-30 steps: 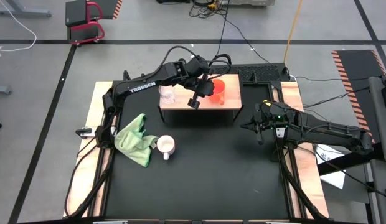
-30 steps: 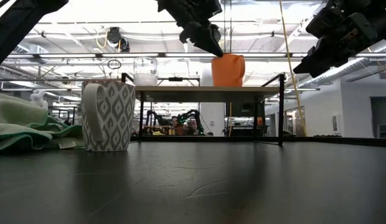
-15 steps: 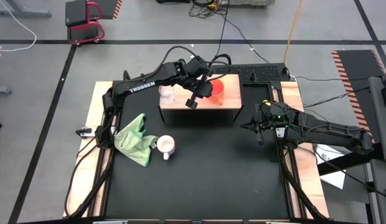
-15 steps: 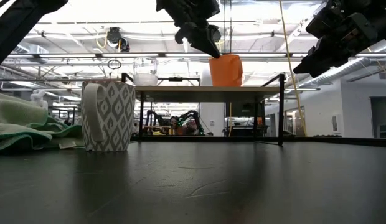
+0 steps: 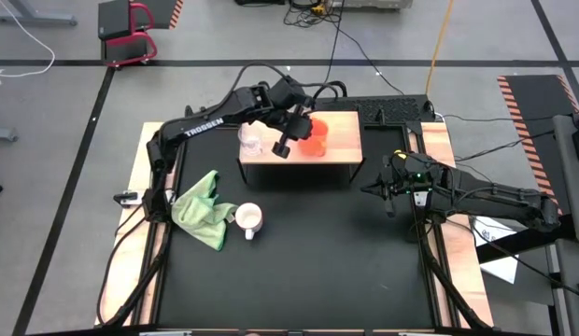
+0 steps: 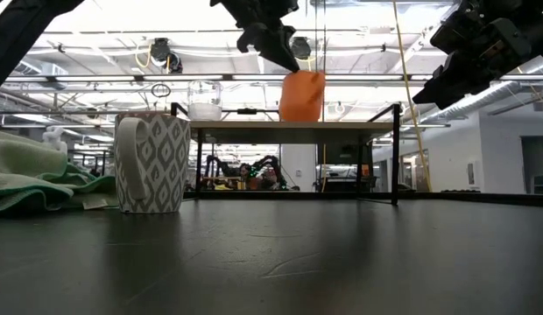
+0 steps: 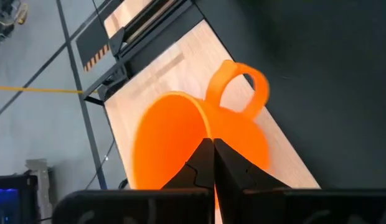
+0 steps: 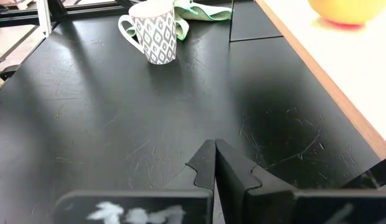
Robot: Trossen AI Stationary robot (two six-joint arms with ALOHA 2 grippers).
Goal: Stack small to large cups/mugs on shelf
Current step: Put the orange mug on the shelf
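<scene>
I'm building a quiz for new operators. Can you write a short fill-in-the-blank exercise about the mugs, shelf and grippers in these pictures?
1. The left gripper is shut on the rim of the ____ mug.
2. The clear glass cup stands on the ____.
3. The patterned white mug stands beside a ____ cloth.
4. The right gripper, holding nothing, is ____.

Missing words: orange; shelf; green; shut

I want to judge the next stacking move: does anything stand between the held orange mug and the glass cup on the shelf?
Nothing visible does. The left gripper grips the orange mug by its rim, tilted above the shelf. The glass cup stands beside it, with bare shelf top between them.
</scene>
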